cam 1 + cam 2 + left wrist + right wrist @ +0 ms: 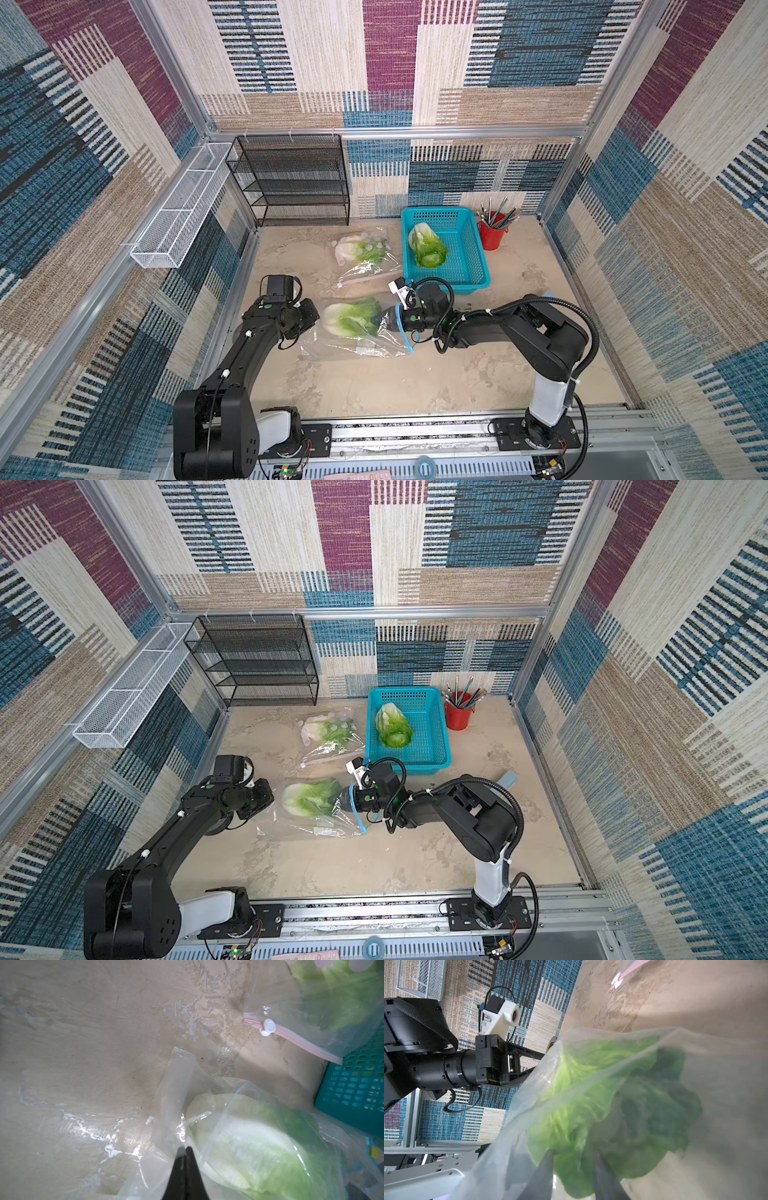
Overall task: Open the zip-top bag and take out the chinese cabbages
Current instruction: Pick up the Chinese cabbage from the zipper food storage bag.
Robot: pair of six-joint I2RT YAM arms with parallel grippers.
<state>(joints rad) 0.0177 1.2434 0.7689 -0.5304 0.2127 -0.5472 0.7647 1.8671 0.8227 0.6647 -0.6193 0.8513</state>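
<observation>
Lab cell: carpet walls (374, 62), aluminium frame (395, 133)

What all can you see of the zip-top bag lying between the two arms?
The zip-top bag is clear, crumpled thin film lying on the tan table, holding one chinese cabbage, white base toward the left arm. The left pincer is shut on film at that end. A blue strip edges the opposite, open end, where the right pincer reaches inside, its fingers either side of the leafy tips.

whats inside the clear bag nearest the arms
One chinese cabbage, white base toward the left gripper, plus the right gripper at its green tips. The bag blurs whether it grips.
</observation>
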